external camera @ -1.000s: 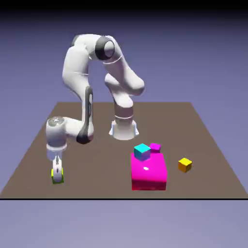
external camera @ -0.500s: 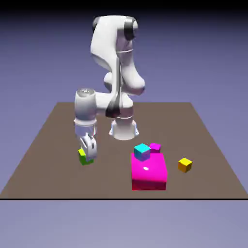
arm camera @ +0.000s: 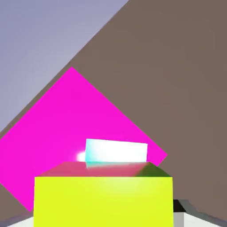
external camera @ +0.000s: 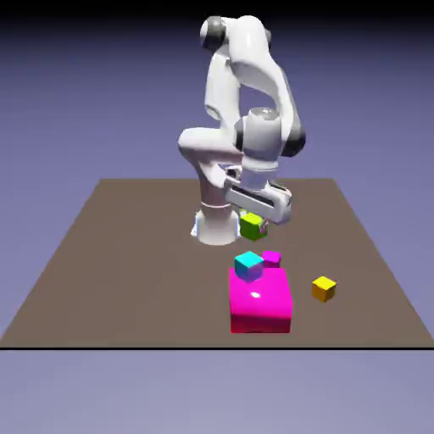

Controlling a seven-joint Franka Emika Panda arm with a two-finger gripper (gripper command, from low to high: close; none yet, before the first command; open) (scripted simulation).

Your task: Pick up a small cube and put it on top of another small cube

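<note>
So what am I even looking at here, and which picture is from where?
The big white thing is a robot arm. One picture looks at it from across the table. The other comes from a camera riding on its hand, looking down past its fingers.

Its gripper, a bit like two pinching fingers, is closed on a lime cube, holding it up in the air. That's why the cube looks so huge in the hand picture!

Below are a big magenta block, a small cyan cube, a little magenta cube behind it, and an orange-yellow cube off by itself.
</note>
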